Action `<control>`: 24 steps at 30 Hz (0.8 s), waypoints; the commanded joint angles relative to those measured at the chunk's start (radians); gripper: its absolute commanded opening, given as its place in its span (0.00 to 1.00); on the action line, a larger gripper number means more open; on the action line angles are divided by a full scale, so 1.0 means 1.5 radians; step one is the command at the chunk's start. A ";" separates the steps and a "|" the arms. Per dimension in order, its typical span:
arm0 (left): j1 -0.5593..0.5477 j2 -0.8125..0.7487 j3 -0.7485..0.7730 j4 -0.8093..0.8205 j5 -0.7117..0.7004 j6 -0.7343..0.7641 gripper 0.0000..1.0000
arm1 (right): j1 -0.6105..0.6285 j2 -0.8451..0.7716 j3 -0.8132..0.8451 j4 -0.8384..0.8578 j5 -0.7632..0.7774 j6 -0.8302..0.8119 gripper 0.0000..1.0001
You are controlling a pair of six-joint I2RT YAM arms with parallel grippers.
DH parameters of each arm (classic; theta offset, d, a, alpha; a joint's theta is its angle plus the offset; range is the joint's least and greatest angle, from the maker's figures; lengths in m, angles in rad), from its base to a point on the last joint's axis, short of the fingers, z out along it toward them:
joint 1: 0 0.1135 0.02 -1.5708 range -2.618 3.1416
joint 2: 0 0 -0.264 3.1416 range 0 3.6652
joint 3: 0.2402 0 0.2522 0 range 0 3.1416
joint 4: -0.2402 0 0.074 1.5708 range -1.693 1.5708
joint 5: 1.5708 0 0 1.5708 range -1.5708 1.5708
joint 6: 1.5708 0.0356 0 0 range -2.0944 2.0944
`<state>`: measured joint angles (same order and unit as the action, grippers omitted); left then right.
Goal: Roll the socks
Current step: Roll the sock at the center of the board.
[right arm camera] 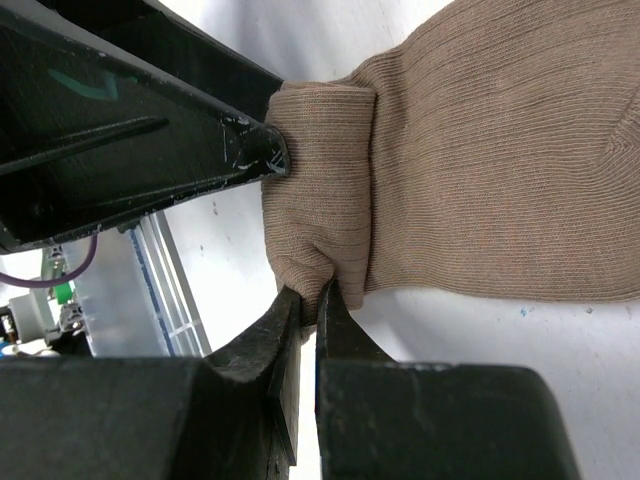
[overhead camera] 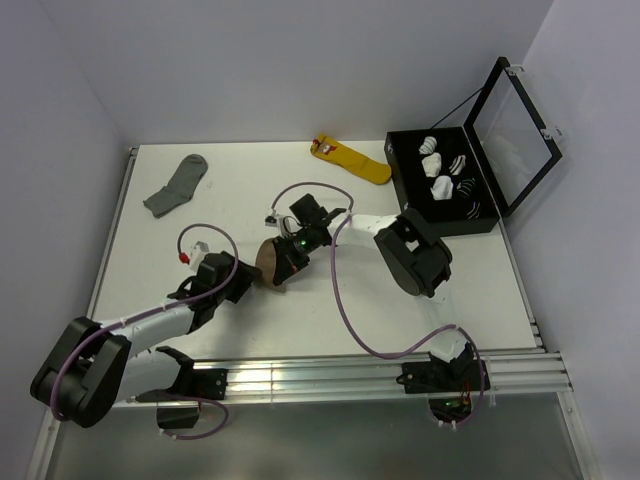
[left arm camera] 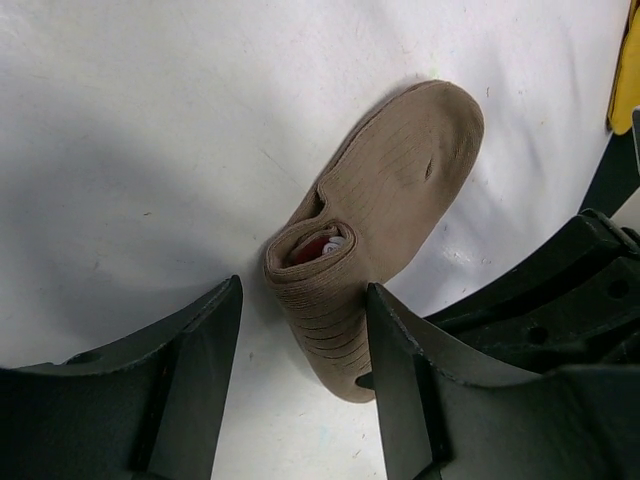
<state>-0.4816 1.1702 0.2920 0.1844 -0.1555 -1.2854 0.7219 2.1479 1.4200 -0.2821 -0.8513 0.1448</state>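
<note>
The tan-brown sock (overhead camera: 268, 260) lies mid-table, its cuff end rolled up, with red and white stripes showing inside the roll (left arm camera: 320, 248). The toe end (left arm camera: 400, 170) lies flat. My left gripper (left arm camera: 303, 335) is open, with its fingers on either side of the rolled end; the right finger (left arm camera: 400, 370) is against the sock. My right gripper (right arm camera: 318, 300) is shut on a pinch of the roll's outer layer (right arm camera: 320, 190). In the top view the left gripper (overhead camera: 250, 275) and the right gripper (overhead camera: 284, 264) meet at the sock from opposite sides.
A plain grey sock (overhead camera: 176, 186) lies at the back left. A yellow sock (overhead camera: 350, 160) lies at the back centre, also seen in the left wrist view (left arm camera: 628, 70). An open black case (overhead camera: 410, 190) holding several rolled socks stands at the back right.
</note>
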 commanded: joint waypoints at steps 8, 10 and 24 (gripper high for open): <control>-0.003 0.018 -0.019 0.015 -0.049 -0.051 0.53 | -0.006 0.026 0.025 -0.035 -0.006 -0.001 0.00; -0.003 0.025 -0.022 0.027 -0.050 -0.058 0.53 | -0.006 0.025 0.024 -0.034 -0.008 -0.001 0.00; -0.003 0.091 0.027 -0.004 -0.022 -0.018 0.01 | -0.005 -0.062 -0.050 0.042 0.075 0.014 0.26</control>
<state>-0.4843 1.2751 0.3031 0.2840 -0.1806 -1.3685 0.7170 2.1281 1.3853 -0.2409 -0.8368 0.1749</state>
